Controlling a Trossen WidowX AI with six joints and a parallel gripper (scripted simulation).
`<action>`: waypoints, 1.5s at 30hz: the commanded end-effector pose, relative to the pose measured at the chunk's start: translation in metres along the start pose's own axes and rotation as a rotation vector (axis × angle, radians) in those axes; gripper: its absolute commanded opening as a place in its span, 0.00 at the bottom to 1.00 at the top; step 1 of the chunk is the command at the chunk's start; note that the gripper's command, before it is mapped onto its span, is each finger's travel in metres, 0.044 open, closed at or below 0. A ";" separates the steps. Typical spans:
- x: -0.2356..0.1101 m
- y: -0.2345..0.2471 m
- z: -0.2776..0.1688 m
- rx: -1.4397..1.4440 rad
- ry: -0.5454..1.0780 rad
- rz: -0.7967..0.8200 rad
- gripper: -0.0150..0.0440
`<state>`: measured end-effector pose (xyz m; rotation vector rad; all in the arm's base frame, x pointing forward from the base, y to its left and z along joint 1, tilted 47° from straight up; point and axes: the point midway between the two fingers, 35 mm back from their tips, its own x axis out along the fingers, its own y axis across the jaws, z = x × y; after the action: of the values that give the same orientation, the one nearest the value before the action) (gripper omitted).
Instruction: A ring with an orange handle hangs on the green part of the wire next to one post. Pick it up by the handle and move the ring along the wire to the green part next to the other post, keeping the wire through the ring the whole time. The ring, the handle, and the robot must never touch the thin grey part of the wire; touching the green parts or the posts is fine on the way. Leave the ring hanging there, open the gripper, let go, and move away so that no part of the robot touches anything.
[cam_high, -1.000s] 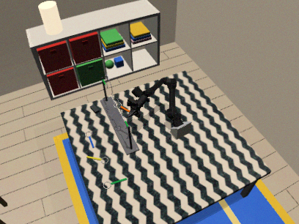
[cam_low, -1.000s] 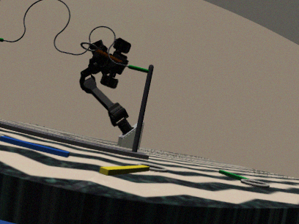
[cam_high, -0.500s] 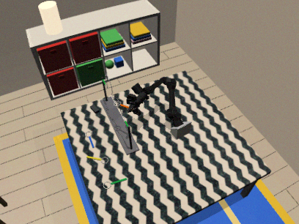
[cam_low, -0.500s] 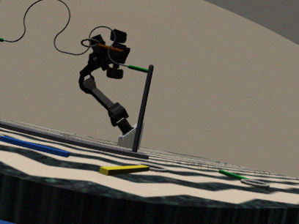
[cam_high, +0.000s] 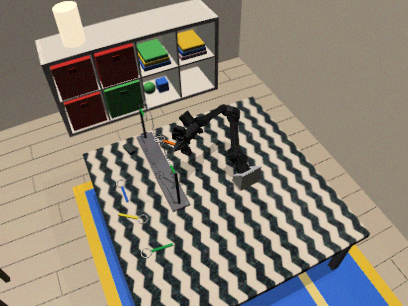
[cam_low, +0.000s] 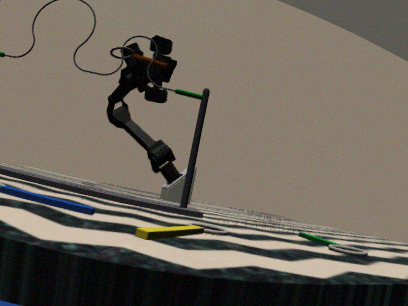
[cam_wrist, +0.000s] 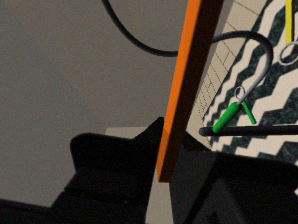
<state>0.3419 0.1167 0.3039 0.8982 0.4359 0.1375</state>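
Note:
The grey base plate (cam_high: 159, 172) carries two dark posts: the far post (cam_high: 144, 125) and the near post (cam_high: 176, 189) (cam_low: 196, 145) (cam_wrist: 255, 131). The green wire part (cam_low: 189, 93) (cam_wrist: 225, 118) sticks out from the top of the near post. The thin grey wire (cam_low: 80, 42) (cam_wrist: 134, 41) loops between the posts. My gripper (cam_high: 178, 142) (cam_low: 151, 67) (cam_wrist: 163, 121) is shut on the orange handle (cam_high: 169, 142) (cam_low: 144, 58) (cam_wrist: 183, 85), high in the air between the posts. The ring (cam_high: 165, 141) (cam_low: 119, 51) sits at the handle's far end, by the wire loops; I cannot tell if they touch.
Three spare ring tools lie on the zigzag cloth: blue (cam_high: 124, 193) (cam_low: 47, 199), yellow (cam_high: 130, 216) (cam_low: 170, 231) (cam_wrist: 288, 22) and green (cam_high: 161, 247) (cam_low: 315, 238). A small dark block (cam_high: 131, 149) lies left of the plate. A shelf (cam_high: 130, 65) stands behind the table.

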 end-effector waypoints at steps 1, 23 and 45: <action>0.000 0.000 0.001 -0.043 -0.007 -0.021 0.00; 0.000 -0.031 0.009 -0.452 -0.058 -0.250 0.00; -0.009 -0.059 0.032 -0.889 -0.114 -0.495 0.00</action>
<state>0.3430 0.0595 0.2782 -0.0214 0.4240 -0.1486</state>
